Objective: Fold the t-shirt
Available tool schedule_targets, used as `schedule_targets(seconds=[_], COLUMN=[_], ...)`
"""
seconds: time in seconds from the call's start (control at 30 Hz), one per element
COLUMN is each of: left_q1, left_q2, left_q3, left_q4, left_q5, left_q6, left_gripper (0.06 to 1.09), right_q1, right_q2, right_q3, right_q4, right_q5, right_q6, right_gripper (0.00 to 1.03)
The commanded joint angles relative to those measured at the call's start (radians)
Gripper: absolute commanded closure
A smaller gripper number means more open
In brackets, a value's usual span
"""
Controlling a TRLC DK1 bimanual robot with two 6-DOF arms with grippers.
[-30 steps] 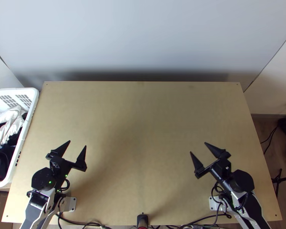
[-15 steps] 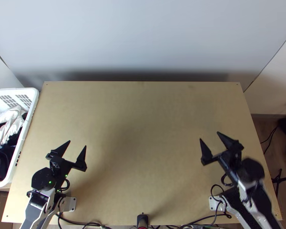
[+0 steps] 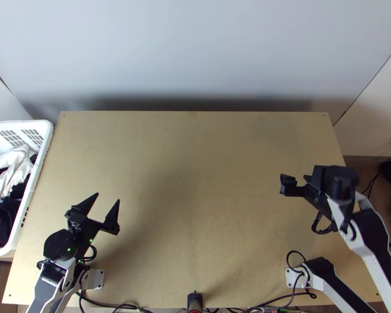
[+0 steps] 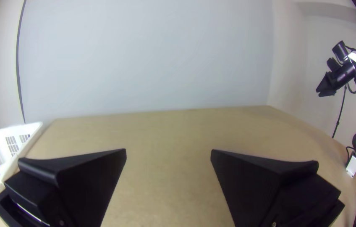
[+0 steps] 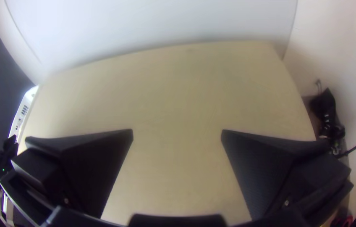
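Clothes (image 3: 10, 175), some white and some dark, are lying all bunched up in a white basket (image 3: 47, 131) (which one is the t-shirt, I cannot tell). The basket is sitting just beside the left edge of the wooden table (image 3: 195, 182). Over the near left part of the table, the left gripper (image 3: 108, 197) is spreading wide and holding nothing. Over the right side, the right gripper (image 3: 296, 181) is hanging up high, spreading wide too, and nothing is sitting between its two sides.
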Motion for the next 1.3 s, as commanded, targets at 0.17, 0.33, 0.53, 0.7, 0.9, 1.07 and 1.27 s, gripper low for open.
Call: schedule_targets(seconds=[0.17, 0.33, 0.53, 0.7, 0.9, 1.07, 1.27], left_q1=[-0.031, -0.040, -0.038, -0.006, 0.163, 0.296, 0.439], left_q2=[0.000, -0.001, -0.003, 0.000, 0.068, 0.414, 0.654], left_q3=[0.002, 0.002, 0.009, 0.005, 0.114, 0.445, 0.655], left_q4=[0.006, 0.004, 0.030, 0.036, 0.022, -0.145, -0.122], left_q5=[0.007, 0.001, -0.155, -0.191, -0.218, -0.218, -0.220], left_q6=[-0.040, -0.095, -0.079, -0.113, -0.133, -0.181, -0.230], left_gripper=[0.10, 0.10, 0.10, 0.10, 0.10, 0.10, 0.10], right_q1=[-0.078, -0.089, -0.109, -0.107, -0.101, -0.098, -0.097], right_q2=[0.244, 0.241, 0.222, 0.193, 0.184, 0.184, 0.172], right_q3=[0.267, 0.285, 0.289, 0.310, 0.295, 0.282, 0.281], right_q4=[-0.323, -0.329, -0.349, -0.446, -0.466, -0.463, -0.463], right_q5=[-0.021, -0.023, -0.023, -0.136, -0.138, -0.138, -0.138], right_q6=[0.030, 0.027, 0.024, -0.236, -0.289, -0.292, -0.293], right_gripper=[0.05, 0.05, 0.05, 0.05, 0.05, 0.05, 0.05])
